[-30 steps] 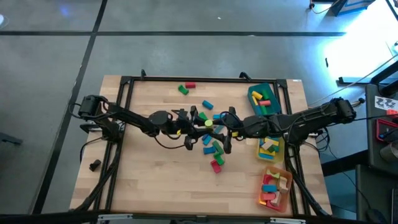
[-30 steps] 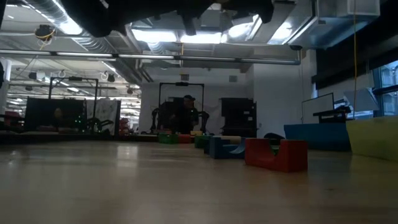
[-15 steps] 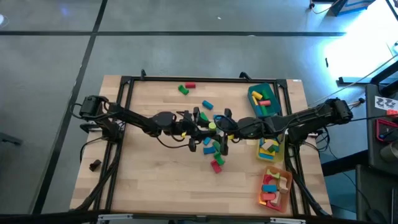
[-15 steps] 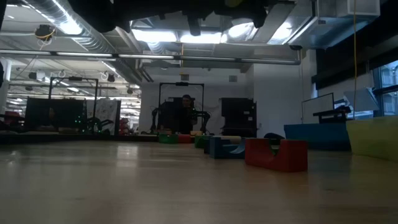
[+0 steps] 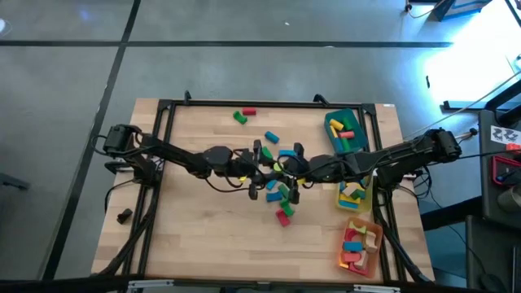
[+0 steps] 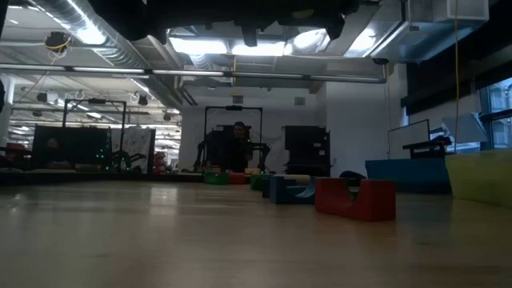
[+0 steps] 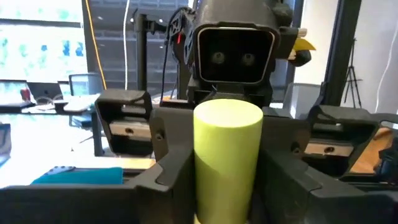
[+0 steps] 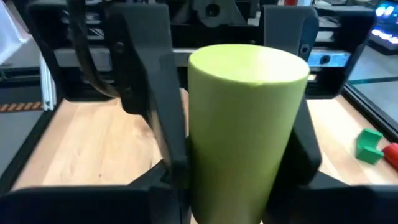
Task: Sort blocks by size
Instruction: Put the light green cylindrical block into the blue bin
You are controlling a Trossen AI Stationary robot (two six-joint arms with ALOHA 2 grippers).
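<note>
A yellow-green cylinder block (image 5: 278, 165) hangs upright above the middle of the table, between my two grippers, which face each other. My left gripper (image 5: 266, 168) reaches in from the table's left and is shut on the cylinder (image 7: 227, 155). My right gripper (image 5: 288, 168) reaches in from the right and is shut on the same cylinder (image 8: 245, 118). Below them a loose pile of blocks (image 5: 281, 192) lies on the table: blue, green and red pieces. In the low view both grippers are only dark shapes at the top edge. My left gripper pinches the cylinder's curved side (image 7: 205, 186) between its two fingers, low on the cylinder. The fingers come in level from the table's left. The cylinder stands upright, lifted clear of the table. My right gripper has one finger (image 8: 166, 168) on each flank of the cylinder's curved side (image 8: 205, 174). It comes from the table's right, slanting slightly down. The cylinder's flat top (image 8: 249, 62) faces up.
At the right stand a teal tray (image 5: 345, 130), a yellow tray (image 5: 355, 195) and an orange tray (image 5: 361, 244), each holding blocks. A green and a red block (image 5: 242, 115) lie near the far edge. A dark lump (image 5: 124, 216) lies on the table's left edge. Bare wood at near left.
My right gripper's fingers have drawn in from a wide gap onto the cylinder that my left gripper holds up. The cylinder has stayed in the air over the pile.
</note>
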